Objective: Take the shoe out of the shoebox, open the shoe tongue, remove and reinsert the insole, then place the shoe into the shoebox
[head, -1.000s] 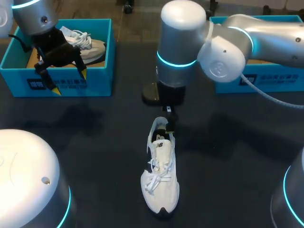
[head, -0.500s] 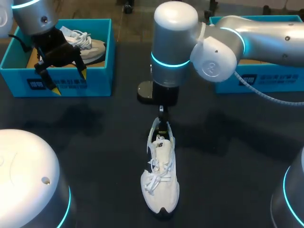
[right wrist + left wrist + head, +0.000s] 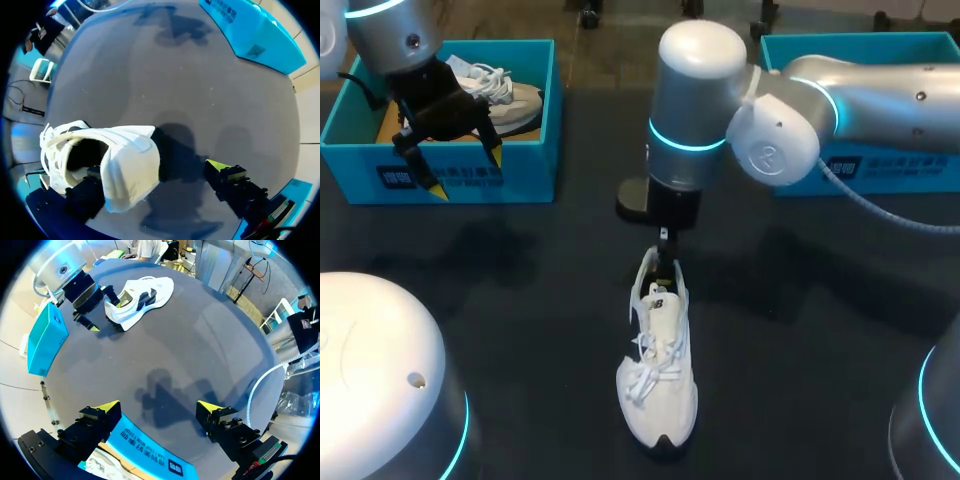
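Fingers (image 3: pixel 221 167) apart; shoe (image 3: pixel 125 167) at one

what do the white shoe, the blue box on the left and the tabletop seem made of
White shoe: likely fabric upper with synthetic overlays, matte, soft creases, woven laces.
Blue box: probably cardboard, matte, thin straight walls, brown inside.
Tabletop: dark, smooth, faint sheen; material unclear, maybe laminate.
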You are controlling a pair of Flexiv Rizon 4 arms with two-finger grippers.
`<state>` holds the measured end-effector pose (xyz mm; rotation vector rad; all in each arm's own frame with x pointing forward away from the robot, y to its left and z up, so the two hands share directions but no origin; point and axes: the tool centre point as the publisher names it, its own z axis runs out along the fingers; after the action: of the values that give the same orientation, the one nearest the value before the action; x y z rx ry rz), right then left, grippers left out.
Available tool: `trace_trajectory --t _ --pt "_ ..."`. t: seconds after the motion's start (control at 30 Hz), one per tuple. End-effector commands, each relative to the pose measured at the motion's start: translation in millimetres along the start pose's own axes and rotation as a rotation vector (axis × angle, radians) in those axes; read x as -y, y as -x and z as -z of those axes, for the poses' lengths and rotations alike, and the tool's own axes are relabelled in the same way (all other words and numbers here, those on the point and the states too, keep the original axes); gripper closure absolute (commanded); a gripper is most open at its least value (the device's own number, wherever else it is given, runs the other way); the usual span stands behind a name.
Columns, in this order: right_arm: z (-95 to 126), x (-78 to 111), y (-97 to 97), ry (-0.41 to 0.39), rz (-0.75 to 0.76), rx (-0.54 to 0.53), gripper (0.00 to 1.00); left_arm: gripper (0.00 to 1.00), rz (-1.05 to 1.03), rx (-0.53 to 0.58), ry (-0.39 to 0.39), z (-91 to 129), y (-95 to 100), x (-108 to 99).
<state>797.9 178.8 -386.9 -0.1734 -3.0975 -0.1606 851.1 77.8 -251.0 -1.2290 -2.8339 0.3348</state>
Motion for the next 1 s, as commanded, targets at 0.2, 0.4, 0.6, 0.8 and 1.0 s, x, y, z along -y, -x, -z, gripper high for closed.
trace_trajectory --t 0.2,0.4,0.6,0.8,1.0 --pt "-4 -6.0 -3.3 -0.024 -0.03 0.006 1.0 0.0 -0.001 -0.002 0.002 0 0.1 0" --pt "0 -5.7 -9.1 -0.034 -0.058 0.017 1.0 0.0 -0.001 -0.002 0.002 0 0.1 0" --pt "11 -5.3 -13.3 -0.036 -0.083 0.034 1.0 0.0 -0.001 -0.002 0.002 0 0.1 0" --pt "42 10.7 -4.8 -0.052 -0.107 0.059 1.0 0.0 -0.001 -0.002 0.002 0 0.1 0" --pt "90 37.4 14.9 -0.095 -0.127 0.104 1.0 0.0 -0.001 -0.002 0.002 0 0.1 0"
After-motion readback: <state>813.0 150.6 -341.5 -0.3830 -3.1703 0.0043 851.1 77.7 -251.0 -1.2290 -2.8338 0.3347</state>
